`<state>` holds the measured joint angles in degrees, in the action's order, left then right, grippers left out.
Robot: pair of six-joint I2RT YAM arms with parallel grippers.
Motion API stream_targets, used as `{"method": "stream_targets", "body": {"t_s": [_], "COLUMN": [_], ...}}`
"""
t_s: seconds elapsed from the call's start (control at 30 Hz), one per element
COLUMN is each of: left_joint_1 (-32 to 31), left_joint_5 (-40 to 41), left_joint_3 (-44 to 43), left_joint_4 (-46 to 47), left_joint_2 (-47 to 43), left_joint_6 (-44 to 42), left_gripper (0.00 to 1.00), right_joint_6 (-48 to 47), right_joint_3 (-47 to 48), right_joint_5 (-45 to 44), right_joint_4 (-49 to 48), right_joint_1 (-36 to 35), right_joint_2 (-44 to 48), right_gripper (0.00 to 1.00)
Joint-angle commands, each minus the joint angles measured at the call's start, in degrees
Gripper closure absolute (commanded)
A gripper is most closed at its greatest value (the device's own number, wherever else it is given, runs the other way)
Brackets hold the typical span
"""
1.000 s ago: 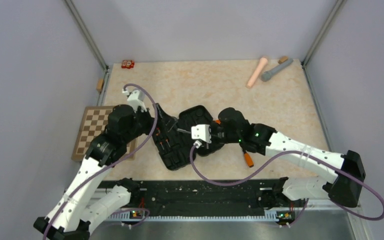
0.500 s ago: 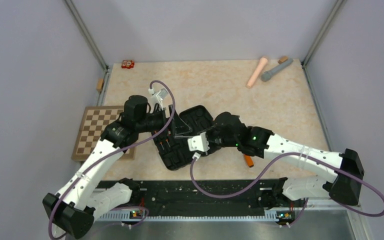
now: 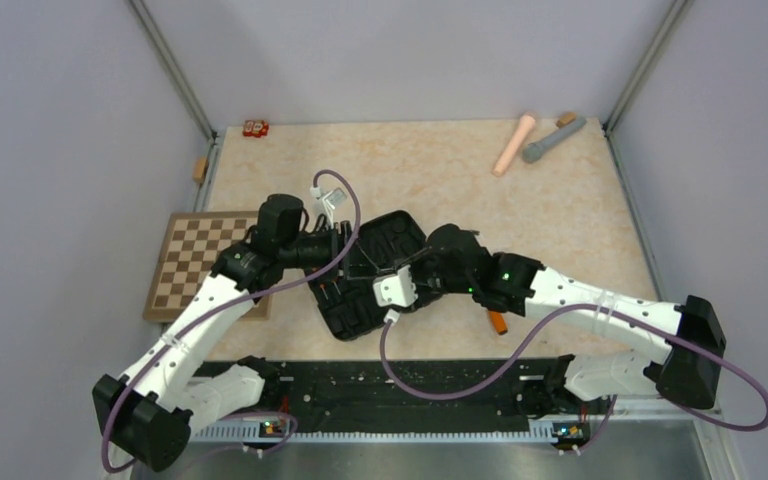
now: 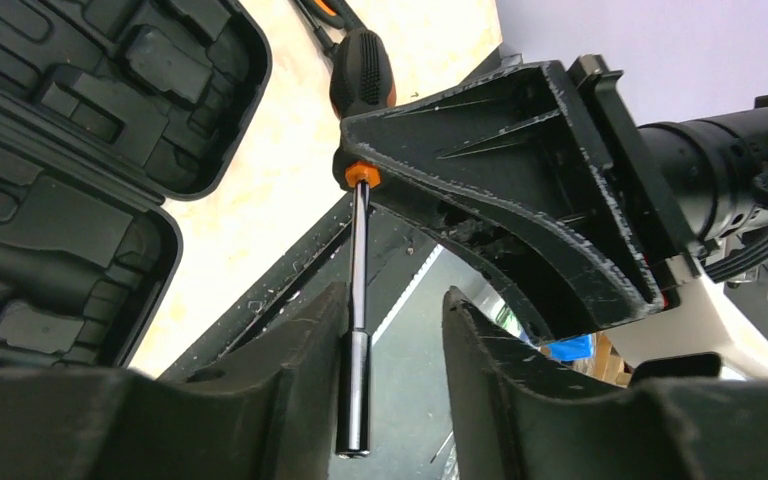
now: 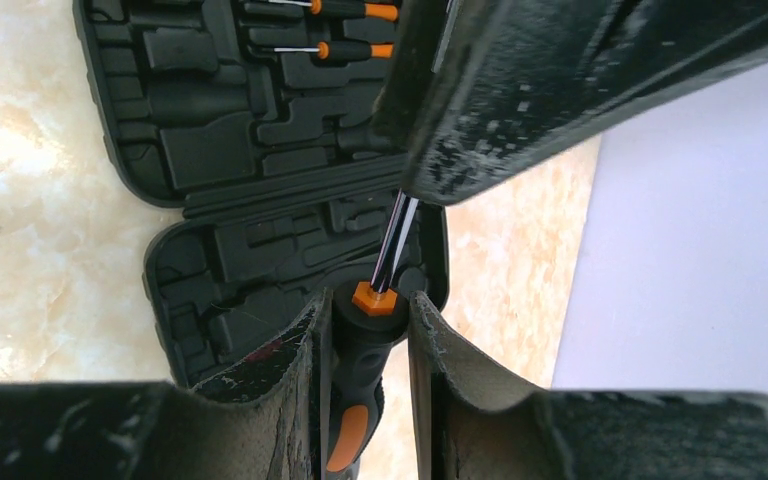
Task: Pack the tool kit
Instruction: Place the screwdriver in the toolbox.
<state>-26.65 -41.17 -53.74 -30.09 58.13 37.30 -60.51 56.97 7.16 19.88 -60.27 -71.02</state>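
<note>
The black tool kit case [image 3: 370,272] lies open mid-table, and its moulded slots show in both wrist views [image 4: 80,150] [image 5: 260,150]. My right gripper [image 3: 422,264] [image 5: 368,305] is shut on the black-and-orange handle of a screwdriver [image 5: 360,385]. It holds the tool over the case. The steel shaft [image 4: 358,260] runs down between the fingers of my left gripper [image 3: 348,250] [image 4: 395,300]. Those jaws stand partly apart: the shaft rests against one finger and a gap is left to the other. Two small screwdrivers [image 5: 355,30] sit in the case's slots.
A brown chessboard [image 3: 192,262] lies left of the case, partly under my left arm. Pink [image 3: 513,144] and grey [image 3: 552,139] cylinders lie at the far right. A small red object [image 3: 255,127] sits at the back edge. An orange-handled tool [image 3: 498,322] lies under my right arm.
My left arm has swung right to the case and its jaws have narrowed around the screwdriver shaft. My right gripper has shifted slightly left, still holding the handle.
</note>
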Motion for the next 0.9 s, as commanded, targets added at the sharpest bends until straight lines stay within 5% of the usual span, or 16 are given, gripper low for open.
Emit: {"method": "stream_targets", "body": {"t_s": [0.0, 0.1, 0.23, 0.37, 0.47, 0.87], "left_joint_1": [0.1, 0.1, 0.0, 0.1, 0.0, -3.5], "left_joint_5": [-2.5, -2.2, -0.3, 3.6, 9.4, 46.5], "left_joint_3": [1.0, 1.2, 1.5, 1.5, 2.0, 14.5], "left_joint_4": [2.0, 1.2, 1.5, 2.0, 1.9, 5.6], "left_joint_2": [-0.1, -0.2, -1.2, -3.2, -5.2, -15.1], "left_joint_6": [-1.9, -2.6, -2.8, -2.8, -2.2, 9.9], "left_gripper": [0.58, 0.67, 0.99, 1.00, 1.00, 1.00], "right_joint_6": [-1.3, -1.4, -1.2, 0.9, 4.9, 32.9], "right_joint_3": [1.5, 1.5, 1.5, 1.1, 0.6, -3.1], "right_joint_5": [0.6, 0.9, 1.4, 1.2, 0.8, -17.2], "right_joint_4": [-4.4, -5.0, -5.6, -7.3, -9.4, -21.0], "right_joint_1": [-0.8, -0.7, -0.8, -0.8, -0.7, 1.4], "right_joint_2": [-0.5, -0.6, -1.0, -1.3, -1.5, -2.3], "right_gripper": [1.00, 1.00, 1.00, 0.91, 0.67, 0.27]}}
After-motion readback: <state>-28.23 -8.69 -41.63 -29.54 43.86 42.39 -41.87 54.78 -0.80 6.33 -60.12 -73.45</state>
